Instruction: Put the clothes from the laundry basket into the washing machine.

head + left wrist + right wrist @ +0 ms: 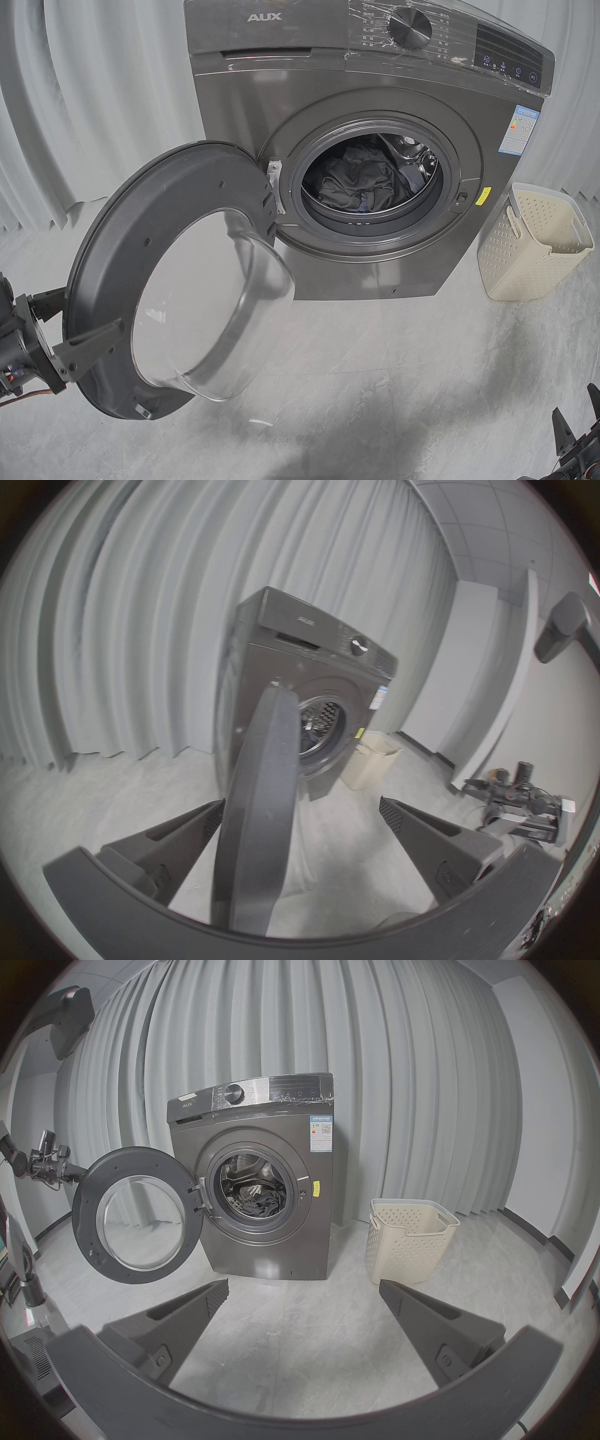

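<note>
My left gripper's [301,802] fingers are spread, one on either side of the door's [125,250] rim, not clamped on it. My right gripper [303,1282] hangs low with its fingers apart, holding nothing. The dark clothes [359,181] lie in the washing machine's [375,94] drum, and the laundry basket [531,250] beside it looks emptied. I judge loading done: next, swing the door round until it latches.

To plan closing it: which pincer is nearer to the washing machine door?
Left. The left pincer stands open astride the outer edge of the door; the right pincer hangs low over the floor, far from it.
</note>
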You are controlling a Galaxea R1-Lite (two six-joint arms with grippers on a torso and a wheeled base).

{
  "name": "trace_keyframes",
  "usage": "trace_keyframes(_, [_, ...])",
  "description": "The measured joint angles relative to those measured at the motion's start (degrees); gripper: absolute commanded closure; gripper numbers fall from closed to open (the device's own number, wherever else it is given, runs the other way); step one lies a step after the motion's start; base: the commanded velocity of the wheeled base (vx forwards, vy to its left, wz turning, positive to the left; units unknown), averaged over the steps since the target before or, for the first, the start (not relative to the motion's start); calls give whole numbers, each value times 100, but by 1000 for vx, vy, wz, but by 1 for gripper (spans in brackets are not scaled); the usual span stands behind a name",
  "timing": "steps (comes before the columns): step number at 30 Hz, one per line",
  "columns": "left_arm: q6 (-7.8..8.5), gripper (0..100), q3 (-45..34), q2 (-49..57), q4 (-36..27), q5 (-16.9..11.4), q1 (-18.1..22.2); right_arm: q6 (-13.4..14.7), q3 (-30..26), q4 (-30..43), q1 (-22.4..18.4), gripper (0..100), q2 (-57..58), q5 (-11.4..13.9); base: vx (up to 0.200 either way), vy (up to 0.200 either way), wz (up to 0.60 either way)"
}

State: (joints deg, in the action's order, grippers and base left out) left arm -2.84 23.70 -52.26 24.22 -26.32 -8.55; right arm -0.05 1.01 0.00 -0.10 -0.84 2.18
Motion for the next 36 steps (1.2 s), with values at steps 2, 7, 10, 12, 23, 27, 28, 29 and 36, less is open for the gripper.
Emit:
trace_keyframes(2, [-22, 0, -22, 48, -15, -59, -276, -2, 0, 0, 0, 0, 0, 0, 0, 0, 0])
trace_keyframes(7, [-150, 0, -44, 160, -26, -63, -1003, -2, 0, 0, -1, 0, -1, -2, 0, 0, 0])
trace_keyframes(10, [-336, 0, -30, 216, 21, -41, -1209, -2, 0, 0, 0, 0, -1, 0, 0, 0, 0])
trace_keyframes(12, [-457, 0, 2, 286, 35, -37, -1259, -2, 0, 0, 0, 0, -1, 0, 0, 0, 0])
trace_keyframes(23, [-761, 0, 162, 701, 2, 435, -612, -2, 0, 0, 0, 0, -4, 0, 0, 0, 0])
trace_keyframes(27, [-340, 0, 116, 605, -26, 524, -82, -2, 0, 0, 0, 0, -4, 0, 0, 0, 0])
trace_keyframes(28, [-211, 0, 85, 546, -30, 544, 0, -2, 0, 0, 0, 0, -4, 0, 0, 0, 0])
trace_keyframes(29, [-93, 0, 48, 480, -35, 557, 48, -5, 0, 0, 0, 0, -4, 0, 0, 0, 0])
trace_keyframes(36, [388, 0, -168, -29, -4, 580, -195, -2, 0, 0, 0, 0, -4, 0, 0, 0, 0])
